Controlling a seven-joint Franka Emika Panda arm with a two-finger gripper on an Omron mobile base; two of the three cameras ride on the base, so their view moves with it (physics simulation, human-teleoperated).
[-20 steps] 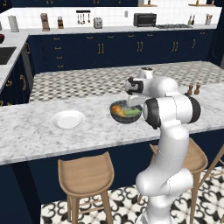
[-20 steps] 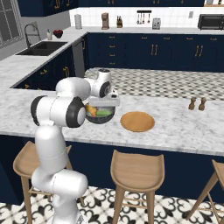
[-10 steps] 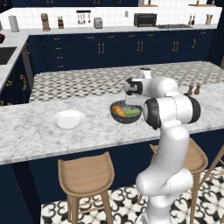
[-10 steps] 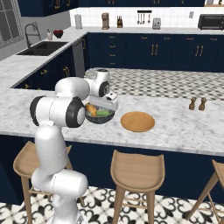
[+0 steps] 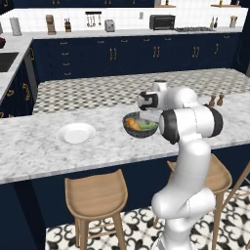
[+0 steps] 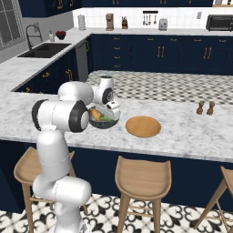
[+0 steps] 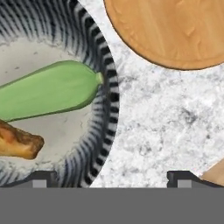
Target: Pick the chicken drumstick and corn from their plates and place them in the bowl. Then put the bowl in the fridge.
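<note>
Already the corn (image 7: 52, 89) and the chicken drumstick (image 7: 17, 142) lie inside the bowl (image 7: 103, 78), which sits on the marble counter (image 7: 166, 122) between the white plate (image 5: 76, 133) and the wooden plate (image 7: 175, 30). In the hand view the gripper (image 7: 111, 177) hangs low with its jaws spread wide and nothing between them; one fingertip stands over the bowl's inside, the other over bare counter, so the near rim runs between them. By my judgement the coming grasp turns on that straddle: the jaws need only drop and pinch the wall to lift the bowl toward the fridge.
</note>
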